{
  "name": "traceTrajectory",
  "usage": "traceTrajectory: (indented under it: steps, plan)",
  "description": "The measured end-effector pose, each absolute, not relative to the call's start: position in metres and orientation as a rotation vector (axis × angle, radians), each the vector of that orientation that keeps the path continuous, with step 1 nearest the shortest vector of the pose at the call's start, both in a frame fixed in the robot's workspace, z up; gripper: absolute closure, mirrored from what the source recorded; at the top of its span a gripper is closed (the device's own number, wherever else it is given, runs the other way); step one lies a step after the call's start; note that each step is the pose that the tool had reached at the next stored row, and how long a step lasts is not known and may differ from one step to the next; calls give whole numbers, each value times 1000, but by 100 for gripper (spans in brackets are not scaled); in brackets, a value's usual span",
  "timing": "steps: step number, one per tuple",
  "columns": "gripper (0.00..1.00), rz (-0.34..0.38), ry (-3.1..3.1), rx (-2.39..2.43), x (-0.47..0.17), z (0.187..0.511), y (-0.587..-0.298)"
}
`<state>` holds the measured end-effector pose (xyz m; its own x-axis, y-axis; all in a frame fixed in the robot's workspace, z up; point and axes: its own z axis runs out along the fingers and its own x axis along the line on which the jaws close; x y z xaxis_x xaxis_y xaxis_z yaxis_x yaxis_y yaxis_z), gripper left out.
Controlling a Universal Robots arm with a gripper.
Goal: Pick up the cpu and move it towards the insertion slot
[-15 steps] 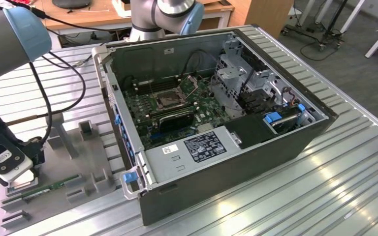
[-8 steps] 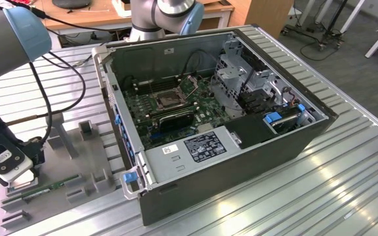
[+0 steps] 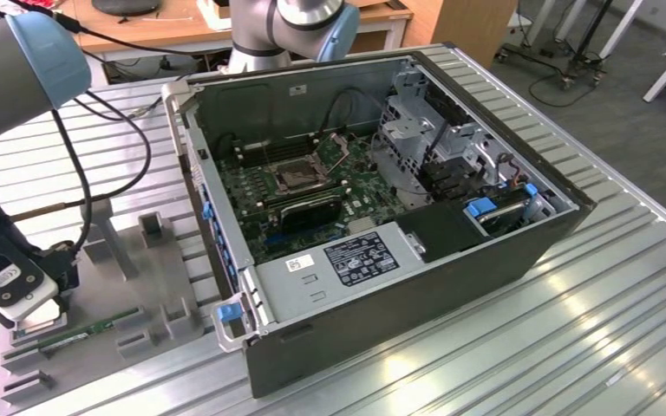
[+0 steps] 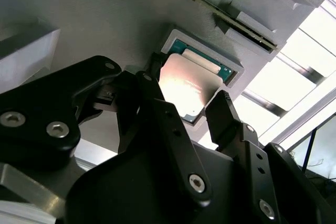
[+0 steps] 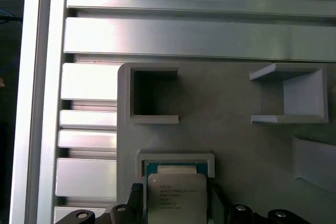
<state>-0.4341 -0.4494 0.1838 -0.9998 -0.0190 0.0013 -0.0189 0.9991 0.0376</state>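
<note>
The cpu (image 4: 189, 85) (image 5: 176, 198), a flat square chip with a silvery top and a green rim, lies in a shallow grey pocket (image 5: 176, 157) of the fixture plate. My gripper (image 4: 186, 92) (image 5: 176, 199) is down over it. Its black fingertips (image 4: 223, 109) stand just off two opposite edges of the chip, so it is still open around the cpu. In the exterior view the gripper (image 3: 27, 314) stands low over the plate at the view's left. The insertion slot (image 3: 296, 178), a square silver-framed socket on the green board, sits inside the open computer case, well to the view's right of the gripper.
The grey fixture plate (image 3: 136, 286) carries upright holders (image 3: 153, 234) and a long green memory stick (image 3: 84, 332) beside the gripper. The case wall (image 3: 212, 225) stands between plate and board. Square open holders (image 5: 152, 93) rise near the pocket. Cables (image 3: 101, 147) hang from the arm.
</note>
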Motion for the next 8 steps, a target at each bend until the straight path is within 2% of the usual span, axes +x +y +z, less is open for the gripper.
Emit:
traceTrajectory:
  steps: [7,8]
  plan:
    - [40,-59,-3139,30,-434,184,-449]
    - [46,-59,-3139,30,-434,184,-449]
